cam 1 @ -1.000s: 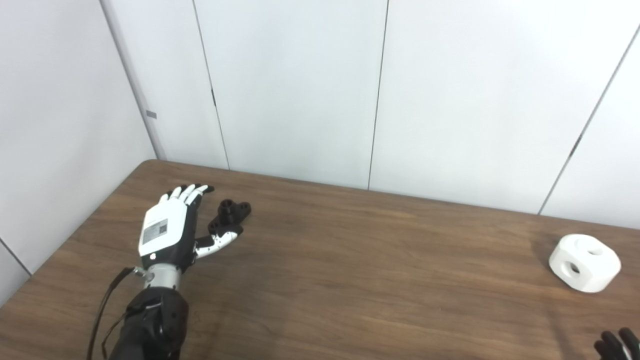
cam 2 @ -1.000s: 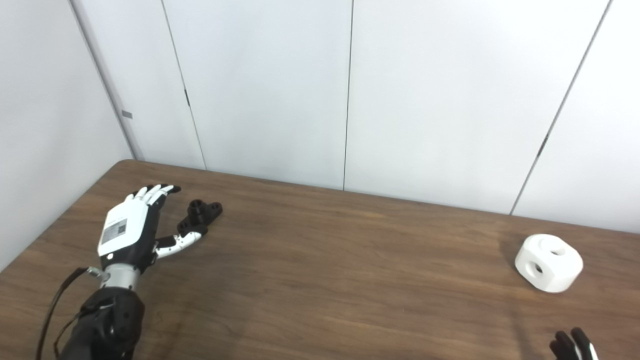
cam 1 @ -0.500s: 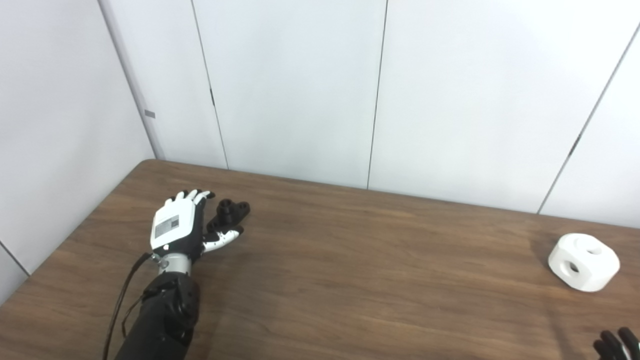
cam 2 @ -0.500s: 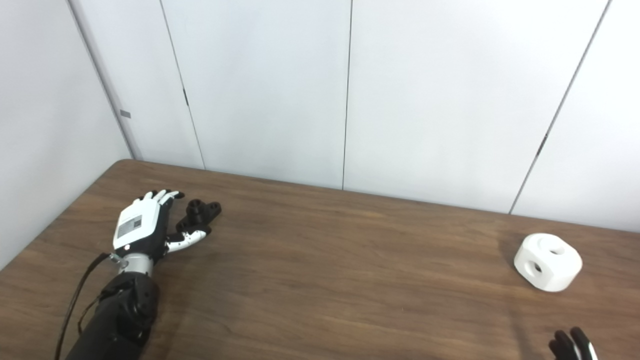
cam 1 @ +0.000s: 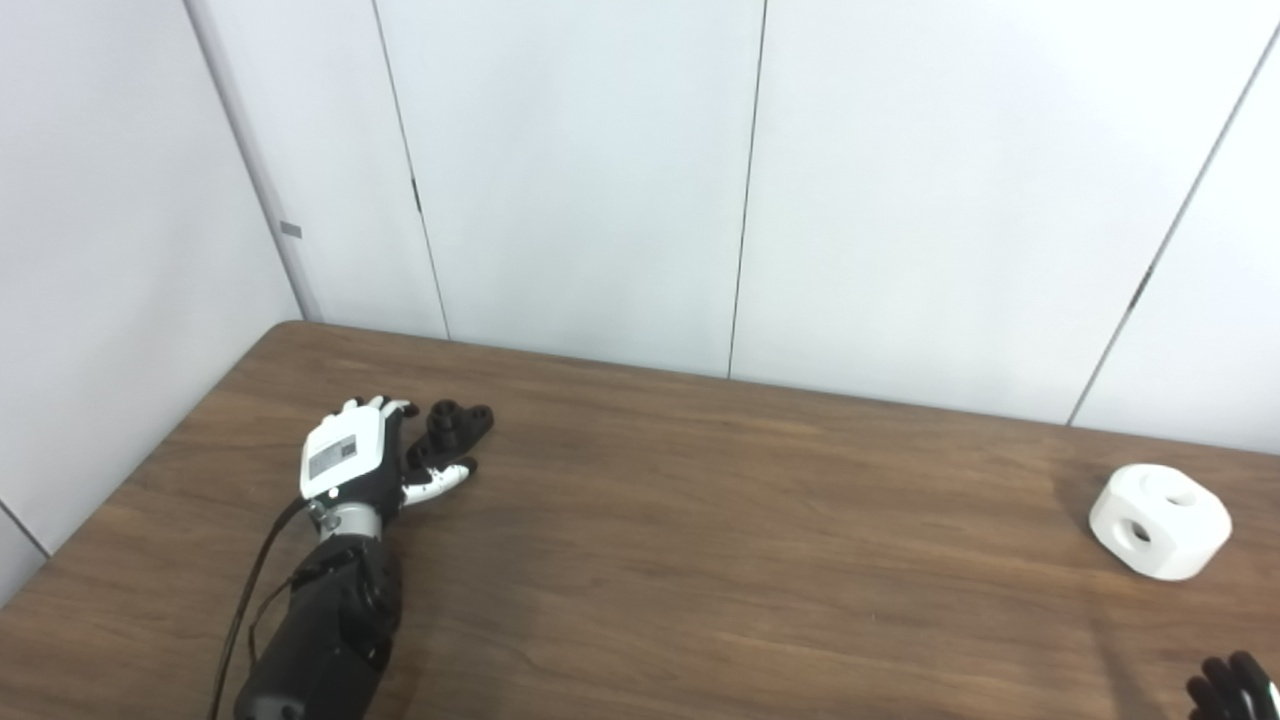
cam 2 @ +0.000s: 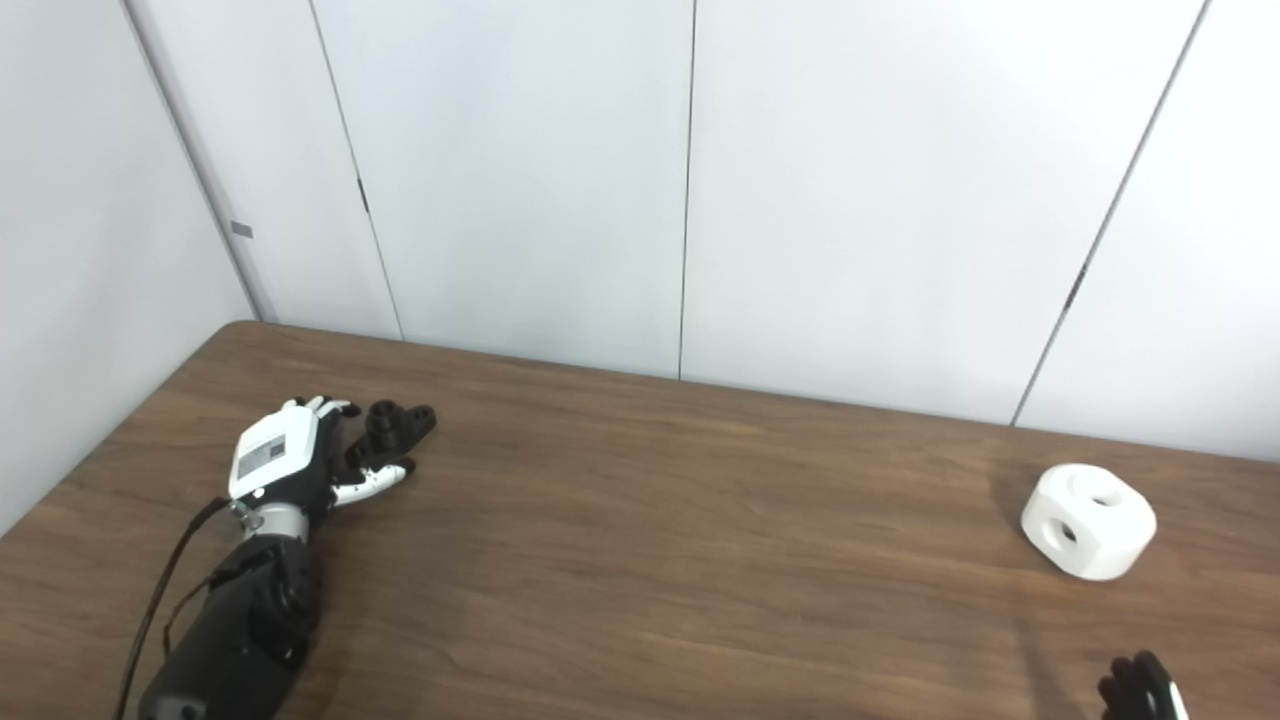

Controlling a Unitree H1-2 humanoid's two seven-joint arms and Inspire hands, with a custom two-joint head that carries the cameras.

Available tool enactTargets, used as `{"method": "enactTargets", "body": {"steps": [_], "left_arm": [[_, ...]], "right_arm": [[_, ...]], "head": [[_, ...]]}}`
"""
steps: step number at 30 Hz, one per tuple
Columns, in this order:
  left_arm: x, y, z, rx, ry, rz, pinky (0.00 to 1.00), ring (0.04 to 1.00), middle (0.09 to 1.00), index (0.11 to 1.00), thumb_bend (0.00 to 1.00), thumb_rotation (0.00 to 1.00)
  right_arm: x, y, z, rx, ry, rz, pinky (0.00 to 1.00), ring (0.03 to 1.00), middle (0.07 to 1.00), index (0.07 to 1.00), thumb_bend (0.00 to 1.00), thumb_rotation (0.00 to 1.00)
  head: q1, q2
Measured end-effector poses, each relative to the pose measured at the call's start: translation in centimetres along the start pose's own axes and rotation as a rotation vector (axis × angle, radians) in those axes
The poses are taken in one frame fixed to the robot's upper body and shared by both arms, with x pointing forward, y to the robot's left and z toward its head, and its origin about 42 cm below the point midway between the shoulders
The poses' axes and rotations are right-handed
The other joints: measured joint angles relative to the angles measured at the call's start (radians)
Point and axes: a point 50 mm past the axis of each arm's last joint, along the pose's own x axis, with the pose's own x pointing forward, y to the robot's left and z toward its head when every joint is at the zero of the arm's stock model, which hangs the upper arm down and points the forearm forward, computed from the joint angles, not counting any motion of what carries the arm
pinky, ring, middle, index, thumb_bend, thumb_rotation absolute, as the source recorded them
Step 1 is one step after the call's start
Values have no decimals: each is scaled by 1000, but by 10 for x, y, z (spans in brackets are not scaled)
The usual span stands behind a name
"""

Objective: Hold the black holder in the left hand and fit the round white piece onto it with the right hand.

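Little is done so far. The black holder [cam 1: 450, 428] lies on the table [cam 1: 700, 540], just beside the spread, empty left hand [cam 1: 352, 462] — not yet gripped. The round white piece [cam 1: 1160, 520] rests untouched far right; the right hand [cam 2: 1140, 690] is barely seen, its state cannot be told.

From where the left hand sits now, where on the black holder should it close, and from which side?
Probably grip the black holder across its low flat body, not its raised round bosses. It lies flat on the table, so come from its left, where the left hand already lies open with its fingers behind and thumb in front. That should keep the upper face clear for the round white piece.
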Motion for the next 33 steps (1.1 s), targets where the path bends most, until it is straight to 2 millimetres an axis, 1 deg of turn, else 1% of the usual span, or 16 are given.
{"method": "enactTargets", "body": {"steps": [10, 19, 28, 33], "left_arm": [[1, -2, -1, -9, 20, -21, 1000, 999, 941, 791, 745, 456], [5, 1, 2, 2, 13, -20, 1000, 998, 933, 715, 755, 435], [5, 4, 3, 14, 1, -19, 1000, 1000, 934, 672, 752, 389], [5, 5, 4, 10, -4, -19, 1000, 999, 930, 662, 745, 334]], "right_arm": [[-1, 0, 0, -5, 9, 0, 1000, 966, 963, 986, 634, 1000], [-1, 0, 0, -5, 11, -1, 1000, 969, 964, 982, 646, 1000], [-1, 0, 0, -1, 11, -2, 1000, 966, 969, 988, 642, 999], [-1, 0, 0, -2, 12, -2, 1000, 971, 969, 990, 648, 997]], "head": [[-3, 5], [-5, 9], [-5, 9], [-6, 12]]}}
